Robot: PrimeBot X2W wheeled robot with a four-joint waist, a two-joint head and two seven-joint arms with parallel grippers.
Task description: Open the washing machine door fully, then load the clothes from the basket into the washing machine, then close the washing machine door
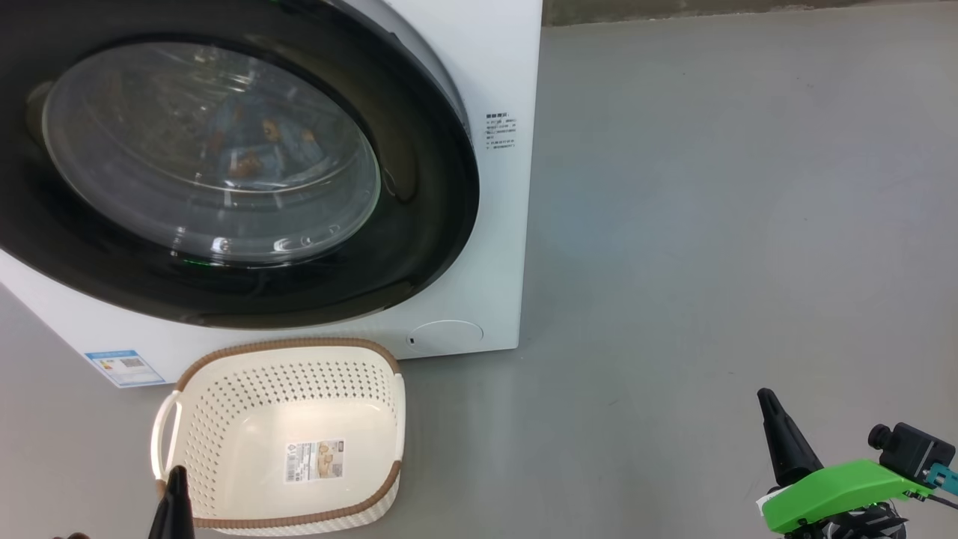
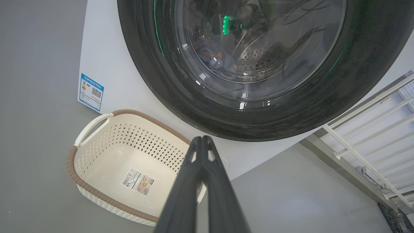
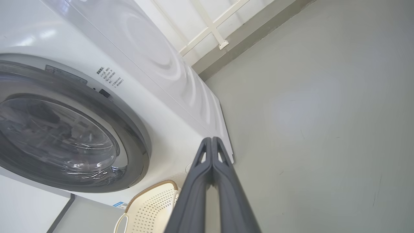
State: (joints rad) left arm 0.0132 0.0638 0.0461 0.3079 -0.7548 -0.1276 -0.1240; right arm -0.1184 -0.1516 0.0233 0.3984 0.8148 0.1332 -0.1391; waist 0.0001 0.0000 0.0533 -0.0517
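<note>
Dark tapered pincer fingers (image 1: pixel 782 443), bright green wrist bracket (image 1: pixel 838 488), small black camera (image 1: pixel 909 449).

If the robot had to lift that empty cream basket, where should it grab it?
Probably the white loop handle at the left end of the basket, from above, with the left gripper opened first. It is thin and stands clear of the wall, leaving a gap for one finger.

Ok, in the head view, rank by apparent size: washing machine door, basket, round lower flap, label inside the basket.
1. washing machine door, largest by far.
2. basket.
3. round lower flap and paper label: too alike to rank.
</note>
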